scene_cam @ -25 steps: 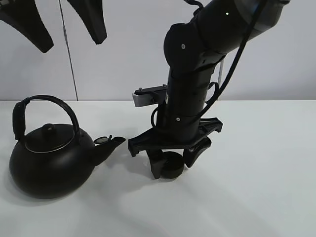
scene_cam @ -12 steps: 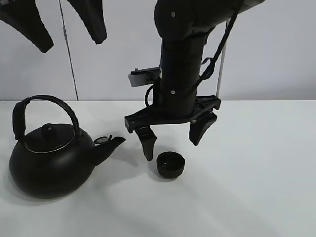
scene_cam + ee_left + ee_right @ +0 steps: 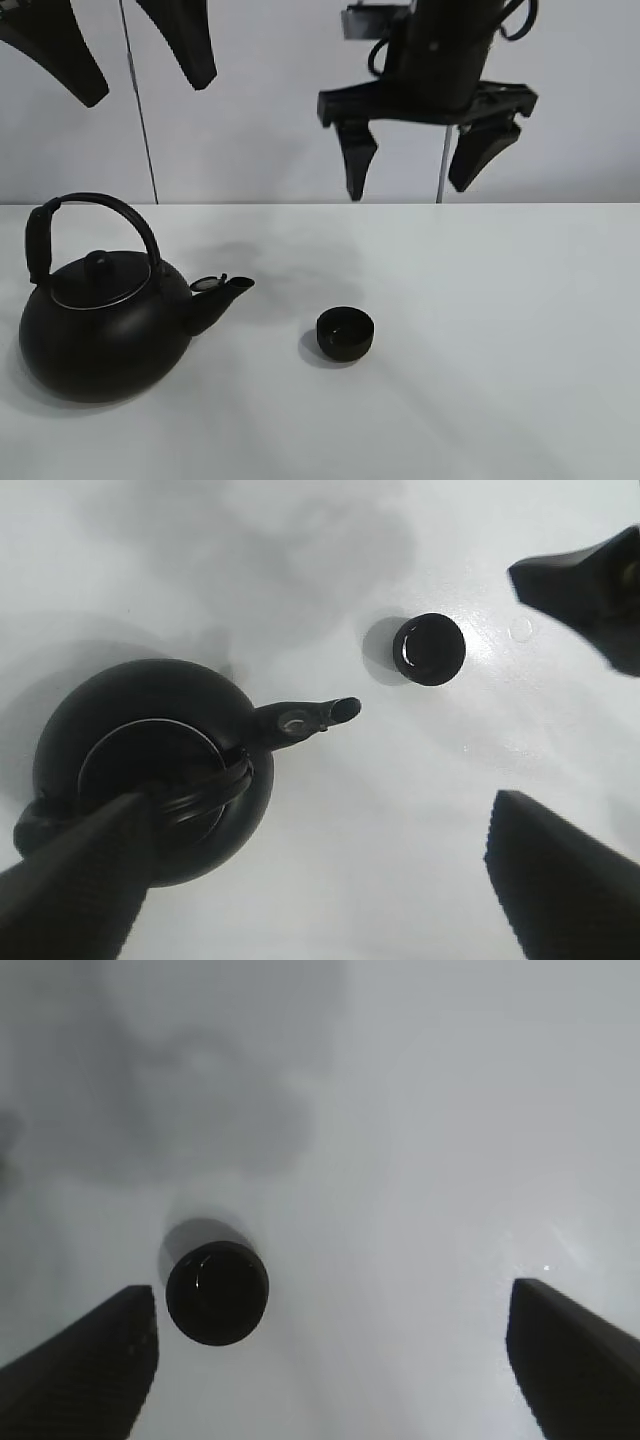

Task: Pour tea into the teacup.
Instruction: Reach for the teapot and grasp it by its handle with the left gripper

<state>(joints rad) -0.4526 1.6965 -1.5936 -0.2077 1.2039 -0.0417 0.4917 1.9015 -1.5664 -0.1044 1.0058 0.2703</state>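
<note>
The teacup [image 3: 345,332], small, round and matte black, stands alone on the white table [image 3: 520,330], just right of the spout of the big black kettle [image 3: 100,325]. High above the cup and a little to its right hangs my right gripper [image 3: 408,188], open and holding nothing. In the right wrist view the teacup [image 3: 217,1292] lies far below, close to one finger [image 3: 90,1365]. My left gripper [image 3: 145,88] hangs open at the top left, above the kettle. In its wrist view the kettle [image 3: 150,770] and teacup [image 3: 429,649] both show beneath the open gripper [image 3: 320,805].
A white wall rises behind the table's far edge, with a thin vertical pole [image 3: 140,110] at the left. A dark finger of the right gripper [image 3: 590,590] crosses the corner of the left wrist view. Bare white tabletop stretches right of the cup.
My right gripper opened off the teacup and rose high above the table, drifting right. The teacup stays where it was set. Left arm and kettle have not moved.
</note>
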